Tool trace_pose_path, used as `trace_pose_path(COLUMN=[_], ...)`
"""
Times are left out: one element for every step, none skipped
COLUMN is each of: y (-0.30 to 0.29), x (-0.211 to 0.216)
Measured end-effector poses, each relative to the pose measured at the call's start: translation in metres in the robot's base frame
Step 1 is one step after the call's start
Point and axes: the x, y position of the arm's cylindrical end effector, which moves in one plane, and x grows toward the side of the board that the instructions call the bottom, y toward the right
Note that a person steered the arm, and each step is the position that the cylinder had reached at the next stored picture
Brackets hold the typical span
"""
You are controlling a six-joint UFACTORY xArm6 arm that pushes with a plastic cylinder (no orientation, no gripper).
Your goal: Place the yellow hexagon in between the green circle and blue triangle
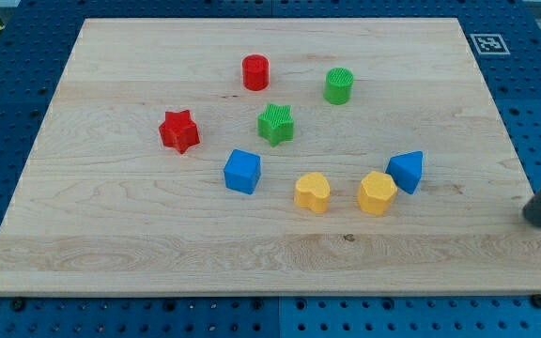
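Note:
The yellow hexagon [377, 192] lies right of the board's middle, touching the lower left side of the blue triangle [407, 171]. The green circle [339, 85] stands well above them, toward the view's top. My tip [536, 219] is at the board's right edge, far to the right of the blue triangle and the yellow hexagon, touching no block.
A yellow heart [313, 192] lies left of the hexagon. A blue cube [242, 171], a green star [276, 123], a red star [179, 130] and a red cylinder [255, 72] sit further left and up on the wooden board [111, 235].

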Motion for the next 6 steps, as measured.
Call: trace_pose_path(y=[-0.093,-0.159,-0.159,-0.159,-0.159,-0.159], x=[0.003,-0.016,-0.018,-0.034,-0.052,-0.075])
